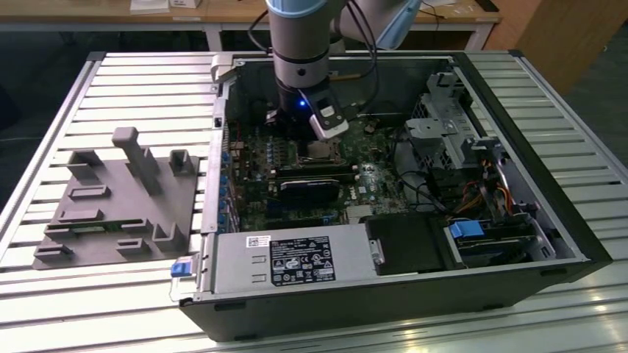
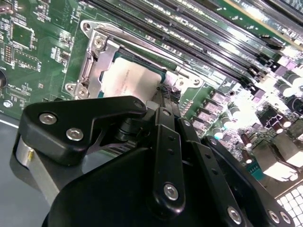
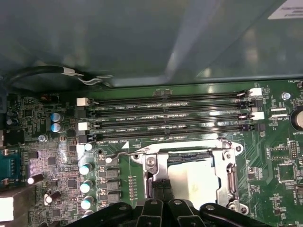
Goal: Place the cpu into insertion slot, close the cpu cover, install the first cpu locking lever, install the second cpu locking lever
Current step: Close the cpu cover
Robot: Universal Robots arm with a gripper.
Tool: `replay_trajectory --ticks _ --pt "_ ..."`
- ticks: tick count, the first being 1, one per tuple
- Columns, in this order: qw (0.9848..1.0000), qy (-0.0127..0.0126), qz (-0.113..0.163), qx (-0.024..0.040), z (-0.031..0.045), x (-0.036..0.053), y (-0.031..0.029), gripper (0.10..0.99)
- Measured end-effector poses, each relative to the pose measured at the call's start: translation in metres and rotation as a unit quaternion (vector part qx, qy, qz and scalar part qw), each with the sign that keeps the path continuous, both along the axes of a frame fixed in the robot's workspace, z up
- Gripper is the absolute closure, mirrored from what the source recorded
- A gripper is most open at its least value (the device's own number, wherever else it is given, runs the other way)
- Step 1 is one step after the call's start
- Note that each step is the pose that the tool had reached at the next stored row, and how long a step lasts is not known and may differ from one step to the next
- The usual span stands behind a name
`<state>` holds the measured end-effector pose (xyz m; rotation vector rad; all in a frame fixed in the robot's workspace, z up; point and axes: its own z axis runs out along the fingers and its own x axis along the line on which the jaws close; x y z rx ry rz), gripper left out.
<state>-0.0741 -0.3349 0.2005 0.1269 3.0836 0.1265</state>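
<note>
The cpu (image 3: 194,178) (image 2: 127,79) lies flat in the insertion slot (image 1: 319,153) on the green motherboard, its dull silver top showing. The cpu cover (image 3: 227,166) (image 2: 97,56) lies down around it as a silver frame. A thin wire locking lever (image 3: 124,153) (image 2: 142,45) runs along the socket's edge beside the memory slots. My gripper (image 3: 161,188) (image 2: 165,97) (image 1: 318,141) is low over the socket's edge, with its black fingers pressed together and nothing seen between them. Whether the tips touch the socket frame is hidden by my own fingers.
The open computer case (image 1: 549,220) surrounds the arm, with memory slots (image 3: 165,116), a black heatsink block (image 1: 306,187), the power supply (image 1: 294,259) and drive cages (image 1: 457,125) close by. A grey fixture plate (image 1: 118,198) lies on the slatted table at the exterior view's left.
</note>
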Motion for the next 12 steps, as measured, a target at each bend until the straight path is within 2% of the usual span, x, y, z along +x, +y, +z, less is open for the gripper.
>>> replay_trajectory --ticks 12 --pt "1.0000 -0.0001 0.003 0.0001 0.0010 0.0008 0.0002 0.980"
